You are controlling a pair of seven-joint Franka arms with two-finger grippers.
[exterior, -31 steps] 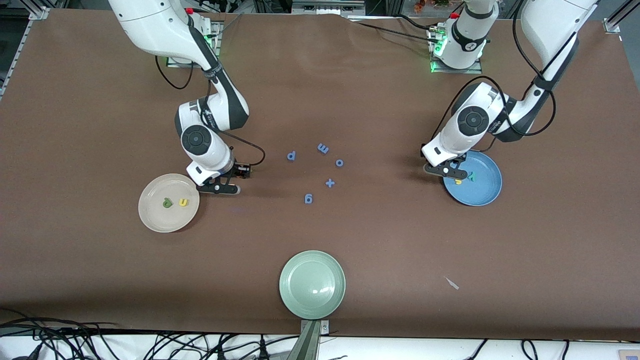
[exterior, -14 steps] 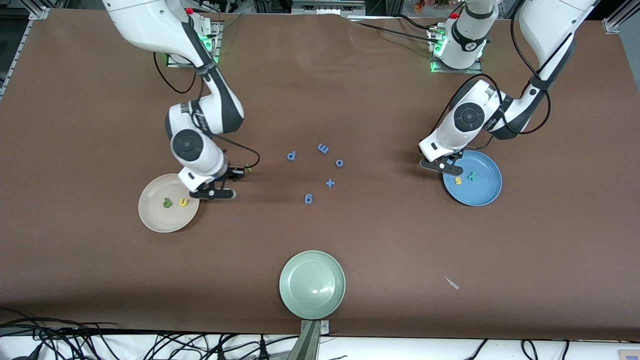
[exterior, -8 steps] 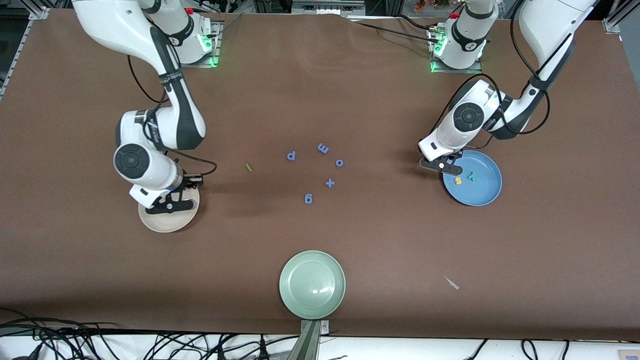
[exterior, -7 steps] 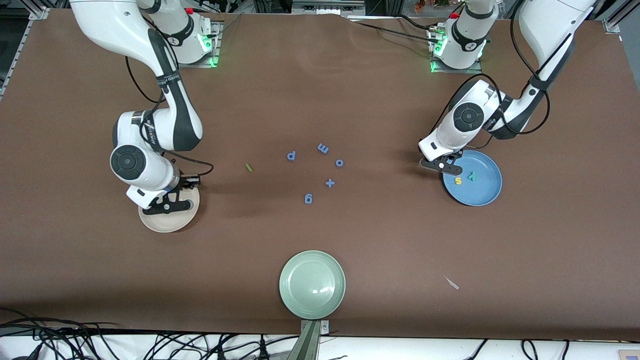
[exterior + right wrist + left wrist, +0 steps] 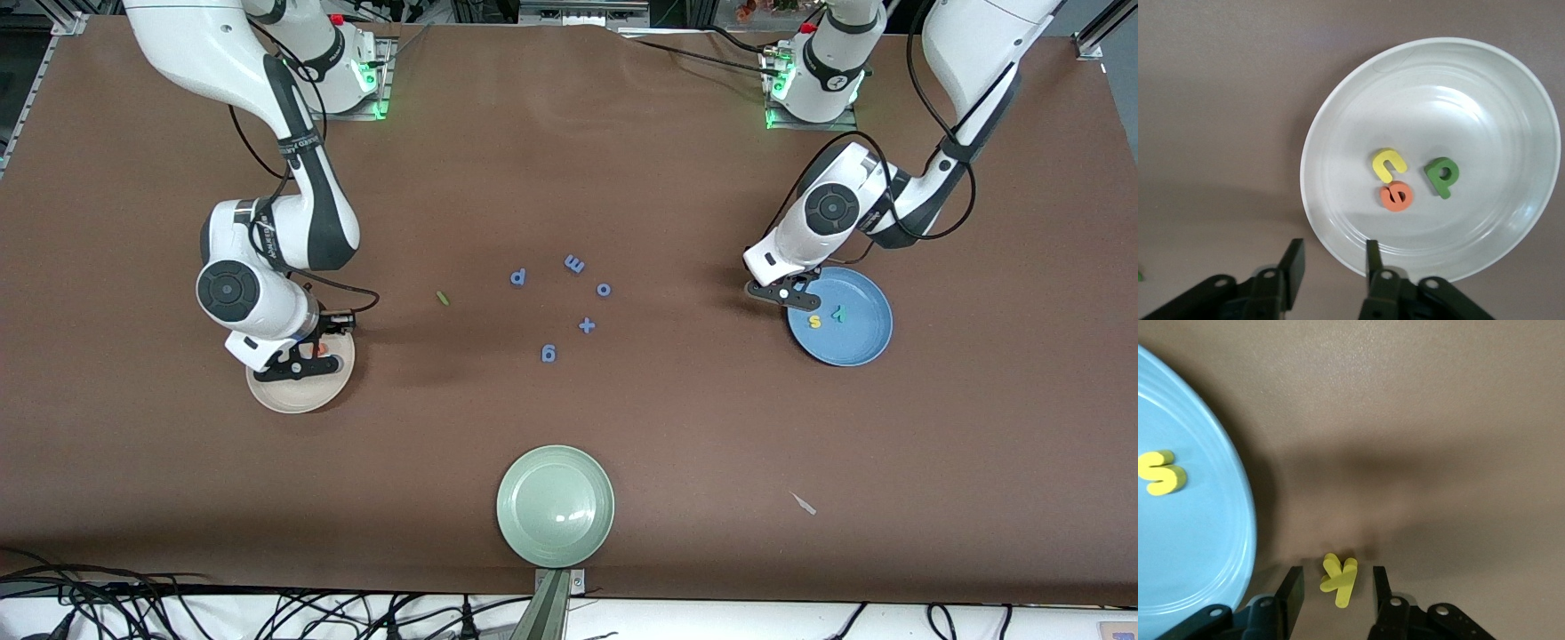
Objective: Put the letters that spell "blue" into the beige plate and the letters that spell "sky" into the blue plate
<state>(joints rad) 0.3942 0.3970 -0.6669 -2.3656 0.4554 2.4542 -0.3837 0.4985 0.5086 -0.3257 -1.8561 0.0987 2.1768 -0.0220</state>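
The right arm reached down from its base with the elbow bent, and the right end effector (image 5: 298,360) hung over the beige plate (image 5: 302,396) at the right arm's end of the table. Its fingers (image 5: 1295,263) stood spread and empty. In the plate lay the orange e (image 5: 1395,197), touching the yellow u (image 5: 1387,165), with the green b (image 5: 1442,176) just beside them. From the front the wrist hid most of these letters. The thin green l (image 5: 441,298) lay on the bare table, between the beige plate and the blue letters (image 5: 560,302).

The left arm folded sharply at the elbow, the left end effector (image 5: 782,295) low at the table beside the blue plate (image 5: 858,342). Its fingers (image 5: 1291,590) stood apart on either side of the yellow k (image 5: 1339,576), which lay on the table just outside the plate's rim; whether they touched it could not be told. The yellow s (image 5: 813,322) and teal y (image 5: 837,313) lay in the blue plate. From the front the k was hidden under the end effector
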